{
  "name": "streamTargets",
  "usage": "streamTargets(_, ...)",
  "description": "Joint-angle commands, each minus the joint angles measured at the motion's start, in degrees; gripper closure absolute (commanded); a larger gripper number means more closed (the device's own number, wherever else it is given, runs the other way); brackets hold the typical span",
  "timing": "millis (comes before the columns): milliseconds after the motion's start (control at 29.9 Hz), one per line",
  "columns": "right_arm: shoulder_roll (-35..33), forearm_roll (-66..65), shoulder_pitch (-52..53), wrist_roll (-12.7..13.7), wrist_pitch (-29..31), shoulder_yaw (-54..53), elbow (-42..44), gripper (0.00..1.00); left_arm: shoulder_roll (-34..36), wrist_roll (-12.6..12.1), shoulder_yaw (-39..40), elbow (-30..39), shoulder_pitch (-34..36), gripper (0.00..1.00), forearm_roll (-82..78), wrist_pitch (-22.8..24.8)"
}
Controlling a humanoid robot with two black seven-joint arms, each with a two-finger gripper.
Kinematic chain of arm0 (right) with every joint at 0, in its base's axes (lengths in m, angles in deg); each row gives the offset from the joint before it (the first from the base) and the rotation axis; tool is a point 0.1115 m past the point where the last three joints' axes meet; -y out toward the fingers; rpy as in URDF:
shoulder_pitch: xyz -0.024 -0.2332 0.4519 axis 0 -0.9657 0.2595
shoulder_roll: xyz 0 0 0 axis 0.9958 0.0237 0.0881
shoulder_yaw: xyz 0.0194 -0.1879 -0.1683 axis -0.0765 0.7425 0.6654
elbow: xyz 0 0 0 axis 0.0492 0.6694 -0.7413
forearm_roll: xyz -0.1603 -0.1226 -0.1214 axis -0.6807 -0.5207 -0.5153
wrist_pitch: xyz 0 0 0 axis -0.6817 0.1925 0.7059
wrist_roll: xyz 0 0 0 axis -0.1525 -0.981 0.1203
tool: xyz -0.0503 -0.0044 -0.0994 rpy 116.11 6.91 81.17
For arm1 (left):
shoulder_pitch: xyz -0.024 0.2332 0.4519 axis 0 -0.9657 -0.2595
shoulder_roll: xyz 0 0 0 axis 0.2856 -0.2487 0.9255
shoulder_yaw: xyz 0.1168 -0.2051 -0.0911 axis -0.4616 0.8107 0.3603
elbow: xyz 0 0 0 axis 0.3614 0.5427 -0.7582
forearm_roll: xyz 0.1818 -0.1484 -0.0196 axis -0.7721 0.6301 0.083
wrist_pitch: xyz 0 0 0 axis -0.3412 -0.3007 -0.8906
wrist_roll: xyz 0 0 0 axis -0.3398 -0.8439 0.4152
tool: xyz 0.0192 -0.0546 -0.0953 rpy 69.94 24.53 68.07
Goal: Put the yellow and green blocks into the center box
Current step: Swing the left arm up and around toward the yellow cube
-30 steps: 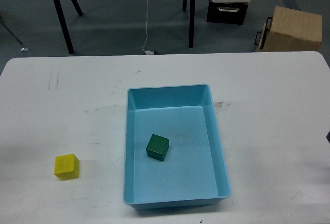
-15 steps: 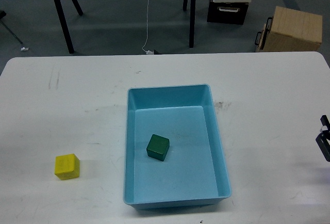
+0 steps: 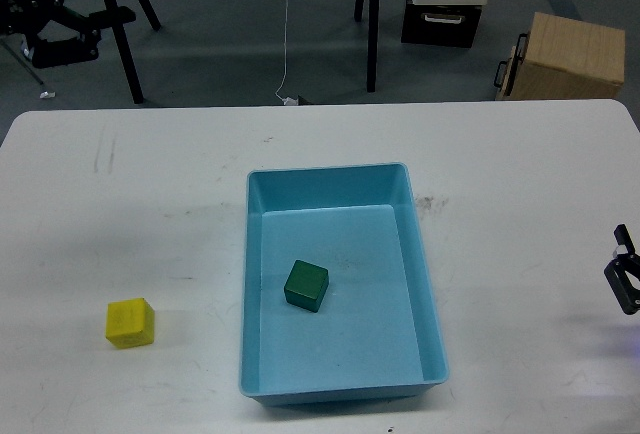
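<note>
Head view, nearest edge first: the light blue box (image 3: 425, 284) sits at the lower centre of the frame on the white table (image 3: 520, 164), its long sides running away from the viewer. Inside it, resting on the floor of the box slightly left of its middle, is the green block (image 3: 306, 286), turned a little off square to the walls and touching none of them. The yellow block (image 3: 130, 322) lies on the bare tabletop at the lower left of the frame, well apart from the box and level with the green block's near side.

At the right edge of the frame, about level with the green block, a small dark part of the right gripper (image 3: 626, 280) pokes in over the table; so little of it shows that I cannot tell whether its fingers are spread or closed, and nothing is seen in it.

Farther back, the table carries faint scuff marks at the left and a smudge just beside the box's far right corner. Beyond the far edge, in the upper left of the frame, the left gripper (image 3: 88, 34) hangs dark against the grey floor, its fingers pointing right; they seem parted with nothing between them. Black stand legs (image 3: 120, 29) rise beside it. A wooden cabinet (image 3: 562, 56) stands on the floor at the upper right.
</note>
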Motion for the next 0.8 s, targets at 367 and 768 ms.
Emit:
streamTargets(367,0.1,-1.2,0.7,0.0,0.0,0.9,0.2,0.0,-11.8,-2.0,-25.1,-0.6,18.0,0.0,-8.1,0.0)
streamTargets(768,0.5,-1.2,0.7,0.0,0.0,1.0,0.0,0.0,-8.5,-2.0,-46.0,10.5,29.3,0.0,-13.4,0.0)
